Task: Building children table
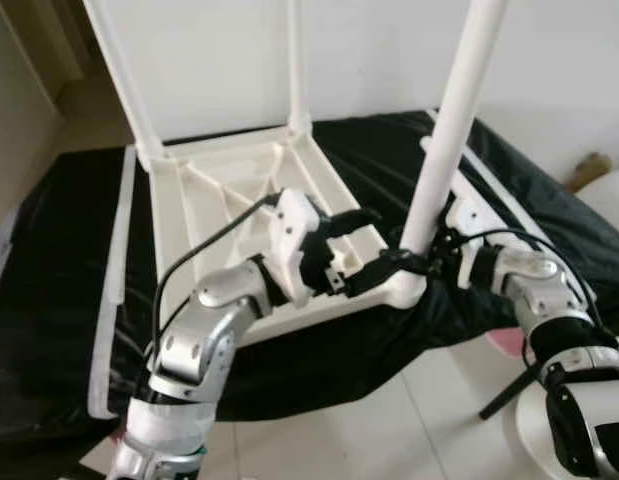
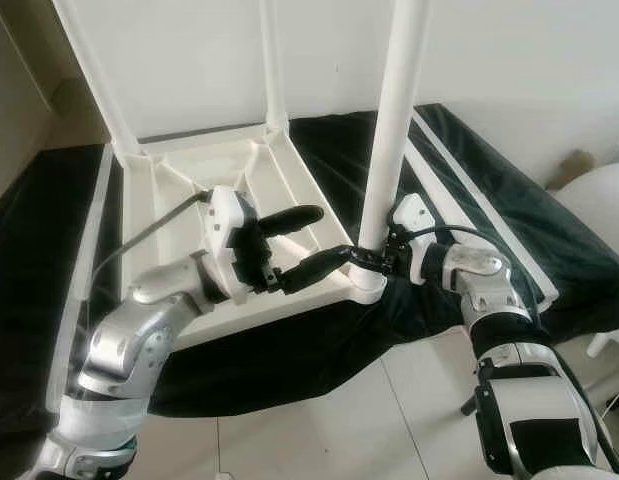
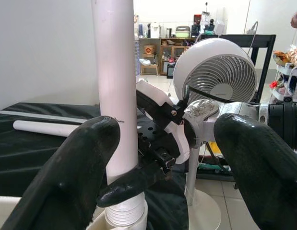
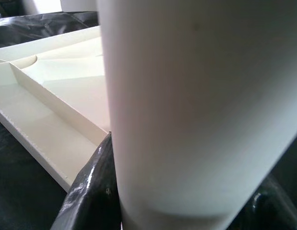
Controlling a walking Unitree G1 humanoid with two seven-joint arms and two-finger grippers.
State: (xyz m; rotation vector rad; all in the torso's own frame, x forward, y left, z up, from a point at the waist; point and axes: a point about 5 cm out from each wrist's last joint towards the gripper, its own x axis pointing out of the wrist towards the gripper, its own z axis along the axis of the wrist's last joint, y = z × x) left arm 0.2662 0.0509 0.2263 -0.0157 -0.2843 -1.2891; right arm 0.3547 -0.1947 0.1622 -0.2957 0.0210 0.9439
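The white table leg (image 2: 394, 130) stands upright in the near right corner socket of the upturned tabletop (image 2: 179, 190), which lies on a black-covered table (image 2: 469, 170) with two legs already fitted at the far corners. The right gripper (image 2: 374, 262) pinches the leg's base; the left gripper (image 2: 304, 242), jaws spread, hovers just beside it. Seating this leg looks underway; next likely calls for twisting it home while steadying the tabletop. A spare leg (image 3: 45, 128) lies nearby.

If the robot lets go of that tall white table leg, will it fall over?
Probably not at once: the tall white plastic leg stands upright with its base in the corner socket of the upside-down white tabletop. It looks stiff and smooth, so it may slip in the right gripper. If loose, it might wobble.
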